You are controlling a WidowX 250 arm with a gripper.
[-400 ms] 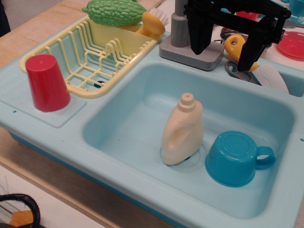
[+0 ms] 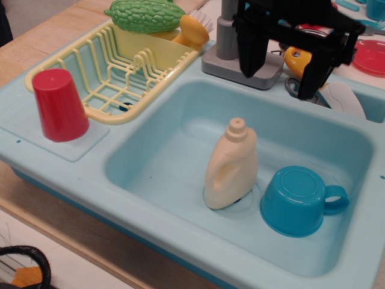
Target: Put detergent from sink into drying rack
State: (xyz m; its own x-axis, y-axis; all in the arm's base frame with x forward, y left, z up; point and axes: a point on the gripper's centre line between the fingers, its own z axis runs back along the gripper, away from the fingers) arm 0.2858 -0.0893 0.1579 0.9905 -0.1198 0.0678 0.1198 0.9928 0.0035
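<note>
Detergent upright in the sink, gripper spread above

Drying rack (image 2: 114, 72) sits left; the detergent (image 2: 231, 167) stands in the sink (image 2: 180, 138) beside a blue mug (image 2: 299, 200); the gripper (image 2: 280, 71) hangs released over the back rim

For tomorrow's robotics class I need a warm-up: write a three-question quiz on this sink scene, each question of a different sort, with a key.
1. True or false: the detergent bottle already stands in the drying rack.
2. Which thing lies upside down beside the bottle in the sink? A red cup; B blue mug; C green bumpy toy vegetable.
3. Fill in: the gripper hangs above the sink's back edge with its jaws ____.

Key: 1 false; 2 B; 3 open.
</note>
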